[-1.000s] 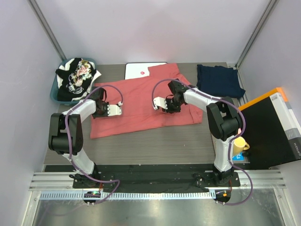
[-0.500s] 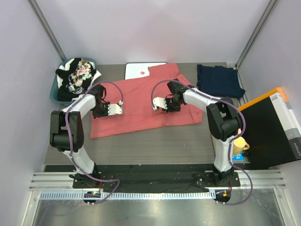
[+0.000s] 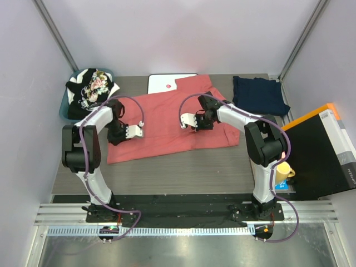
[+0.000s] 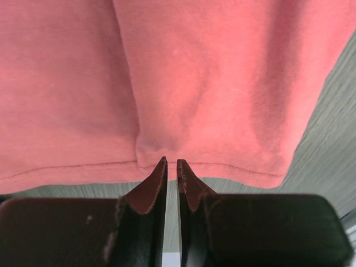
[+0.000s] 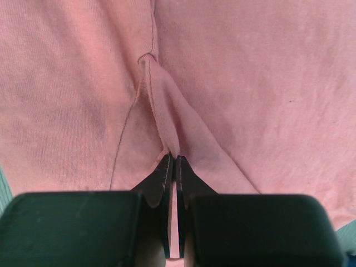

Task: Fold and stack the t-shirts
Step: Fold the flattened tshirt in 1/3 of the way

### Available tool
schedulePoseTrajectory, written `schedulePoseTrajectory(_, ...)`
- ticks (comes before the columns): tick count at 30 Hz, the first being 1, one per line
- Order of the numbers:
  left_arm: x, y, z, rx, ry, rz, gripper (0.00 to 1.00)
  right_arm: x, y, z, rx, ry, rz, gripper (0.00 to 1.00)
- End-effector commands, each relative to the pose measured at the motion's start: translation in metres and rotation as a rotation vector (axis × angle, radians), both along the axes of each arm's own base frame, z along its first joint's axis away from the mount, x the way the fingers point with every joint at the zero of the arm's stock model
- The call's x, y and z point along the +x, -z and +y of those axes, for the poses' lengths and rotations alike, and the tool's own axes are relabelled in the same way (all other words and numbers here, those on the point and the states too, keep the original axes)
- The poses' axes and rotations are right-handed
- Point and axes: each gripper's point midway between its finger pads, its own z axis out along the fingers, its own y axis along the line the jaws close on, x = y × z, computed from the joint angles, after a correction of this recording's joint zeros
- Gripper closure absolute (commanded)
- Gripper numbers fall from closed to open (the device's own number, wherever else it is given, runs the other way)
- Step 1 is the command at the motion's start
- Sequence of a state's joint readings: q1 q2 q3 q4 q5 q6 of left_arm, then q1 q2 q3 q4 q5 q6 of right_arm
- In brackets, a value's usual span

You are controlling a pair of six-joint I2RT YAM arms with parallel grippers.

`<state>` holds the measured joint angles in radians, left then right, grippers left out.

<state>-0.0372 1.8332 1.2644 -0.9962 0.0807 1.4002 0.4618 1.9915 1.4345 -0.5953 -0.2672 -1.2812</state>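
I have both pairs of jaws nipped nearly closed over the salmon t-shirt, which lies spread flat on the bench and fills the ground between them.

In the left wrist view, my left jaws stand with only a slit between the tips. They hover empty right at the stitched hem, and bare bench shows on the near side of the tips. From above, the tips sit over the shirt's left edge, with the left arm bent round to reach it.

My right jaws are drawn just as narrow, clamped on a raised ridge of the same shirt. The ridge runs straight out from the tips to a seam a little way ahead of them. Salmon cloth lies on both sides of the tips.

Out past the right jaws, well apart from them, a navy t-shirt lies folded on the bench. Beyond the left jaws and away to their outer side, a heap of black, white and floral shirts sits in a blue basket. Beyond the gap between the two pairs of jaws, a white board has one corner tucked under the salmon shirt's far edge.
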Motion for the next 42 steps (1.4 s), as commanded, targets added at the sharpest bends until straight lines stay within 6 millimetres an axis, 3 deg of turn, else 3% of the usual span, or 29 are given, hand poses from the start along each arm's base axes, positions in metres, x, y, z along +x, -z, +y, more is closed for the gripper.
schedulePoseTrajectory(1, -0.003, -0.004, -0.001, -0.016, -0.006, 0.045, 0.88, 0.020, -0.034, 0.010, 0.036, -0.008, -0.107, 0.92)
schedulePoseTrajectory(9, -0.003, 0.012, 0.004, 0.013, -0.020, 0.062, 0.89, 0.023, -0.036, 0.012, 0.045, -0.007, -0.112, 0.92)
schedulePoseTrajectory(13, 0.002, 0.014, 0.005, 0.019, -0.027, 0.036, 0.98, 0.023, -0.037, 0.013, 0.046, -0.011, -0.114, 0.93)
schedulePoseTrajectory(28, 0.006, -0.014, 0.002, 0.005, -0.023, -0.005, 1.00, 0.025, -0.036, 0.013, 0.041, -0.014, -0.118, 0.94)
schedulePoseTrajectory(29, 0.009, -0.017, 0.003, 0.004, -0.041, -0.019, 0.94, 0.025, -0.037, 0.012, 0.042, -0.014, -0.121, 0.93)
schedulePoseTrajectory(30, 0.011, -0.020, 0.002, 0.001, -0.046, -0.029, 0.66, 0.025, -0.037, 0.012, 0.040, -0.011, -0.122, 0.92)
schedulePoseTrajectory(33, 0.014, -0.029, 0.001, -0.008, -0.043, -0.052, 0.50, 0.025, -0.036, 0.010, 0.036, -0.008, -0.121, 0.91)
schedulePoseTrajectory(37, 0.013, -0.028, 0.004, 0.006, -0.026, -0.055, 0.48, 0.024, -0.035, 0.012, 0.039, -0.010, -0.117, 0.90)
schedulePoseTrajectory(42, 0.013, -0.006, 0.007, 0.026, -0.025, -0.016, 0.48, 0.025, -0.035, 0.013, 0.046, -0.010, -0.118, 0.90)
